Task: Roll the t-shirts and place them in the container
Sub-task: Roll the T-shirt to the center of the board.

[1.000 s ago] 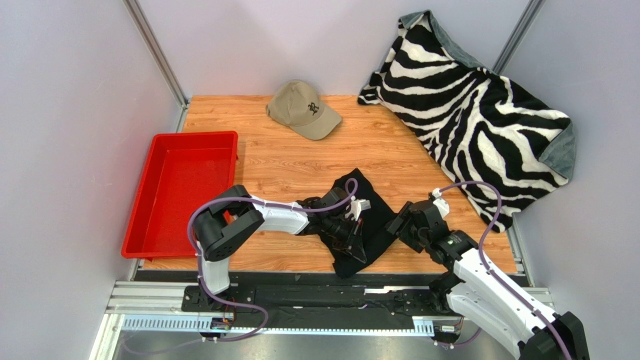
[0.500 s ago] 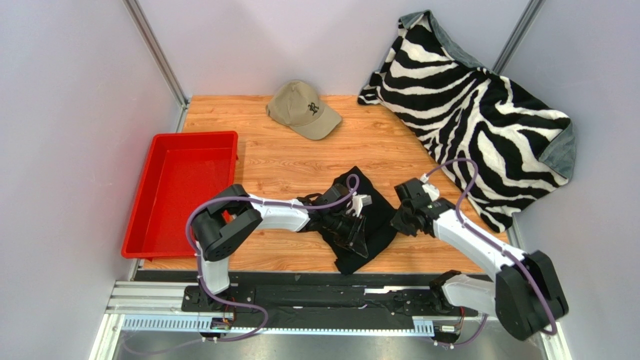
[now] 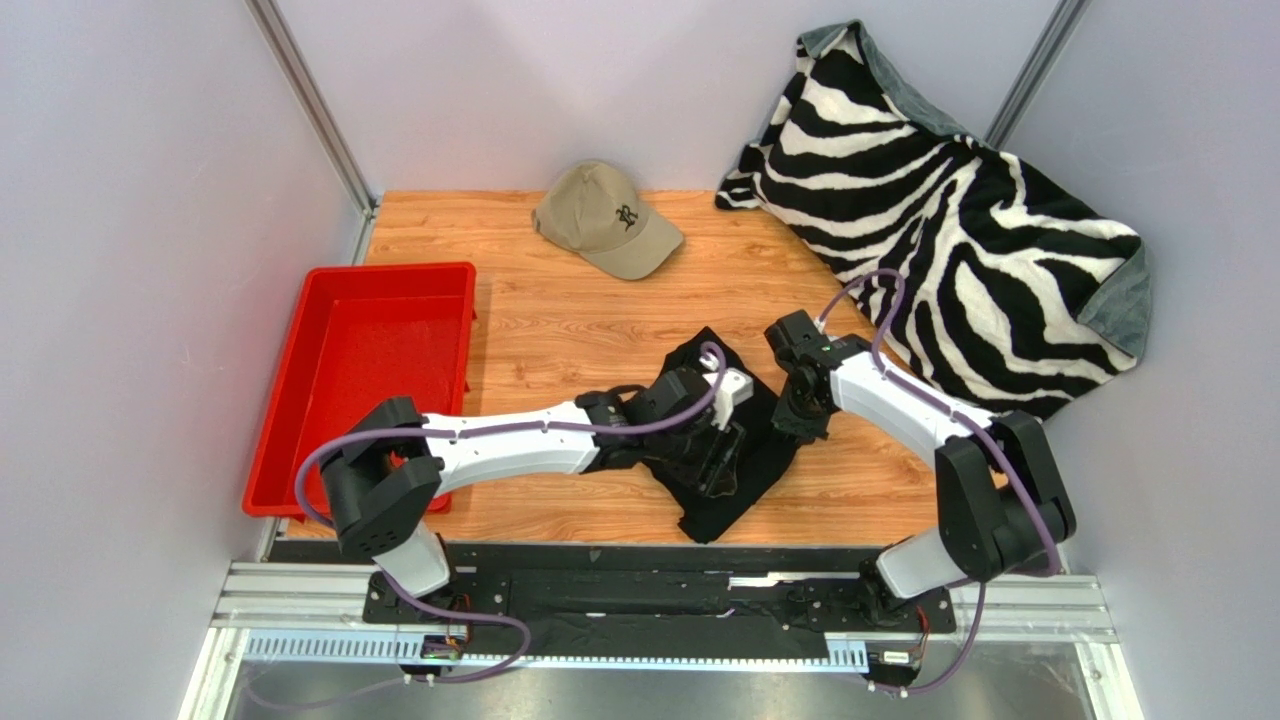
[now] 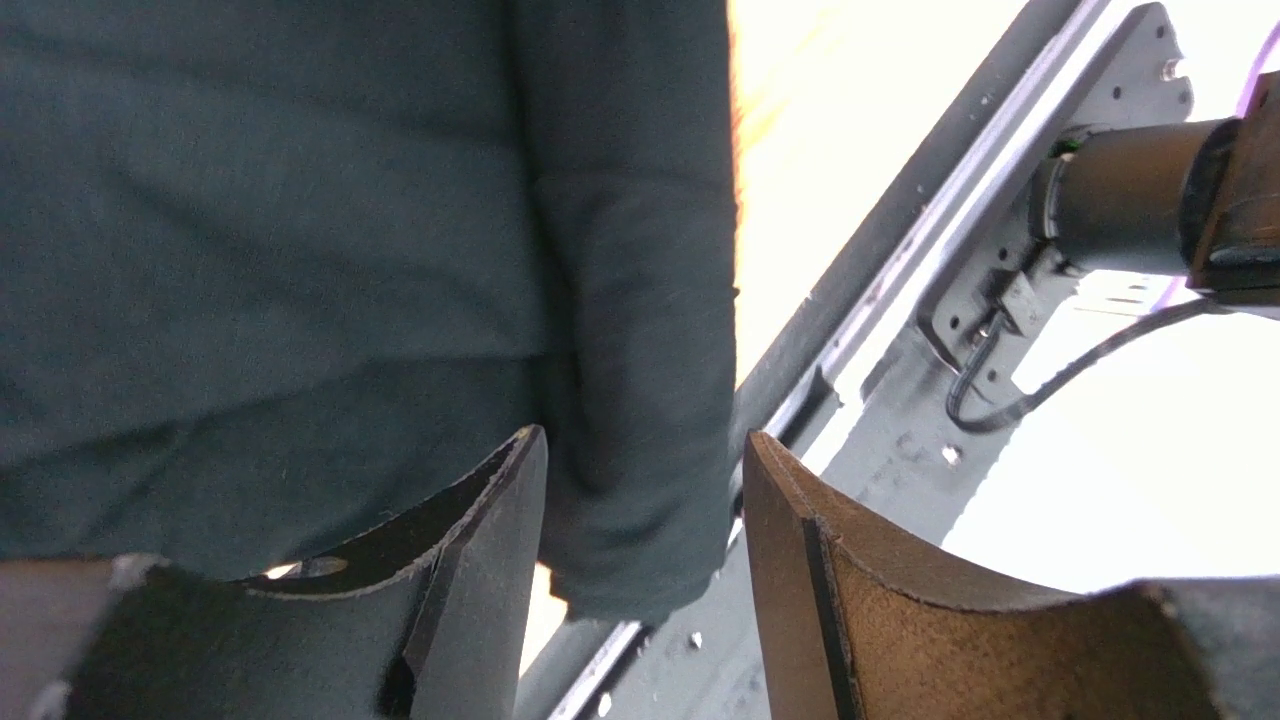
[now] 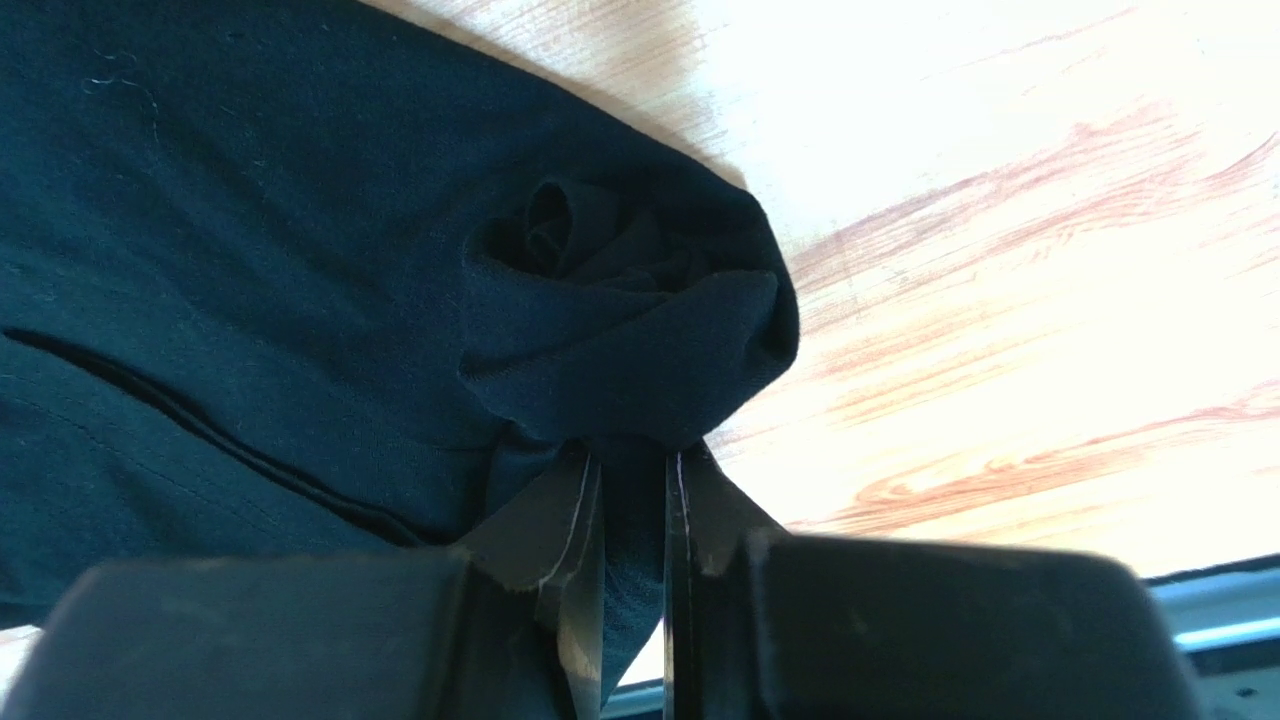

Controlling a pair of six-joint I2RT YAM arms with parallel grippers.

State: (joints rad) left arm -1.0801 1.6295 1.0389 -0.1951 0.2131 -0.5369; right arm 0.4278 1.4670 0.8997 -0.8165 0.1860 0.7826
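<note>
Up top on the overhead camera, the black cotton t-shirt (image 3: 747, 480) lies bunched on the orange wood-grain table (image 3: 541, 323), toward the front edge and between the two arms; the left gripper (image 3: 721, 447) sits right over it and the right gripper (image 3: 795, 419) is at its right edge; a flat red plastic tray (image 3: 383, 276) is off to the left, a tan baseball cap (image 3: 607, 219) sits at the back, and a black-and-white zebra-striped blanket (image 3: 962, 225) is heaped in the back right corner.

Left wrist cam: the fingers (image 4: 478, 563) are spread apart, let go; a fold of the t-shirt (image 4: 301, 225) shows in the gap beyond them, not pinched.

Right wrist cam: the fingers (image 5: 544, 522) are squeezed nearly together on a bit of the t-shirt (image 5: 631, 300), right by its rolled-up end; bare table (image 5: 1052, 300) shows beside it.
</note>
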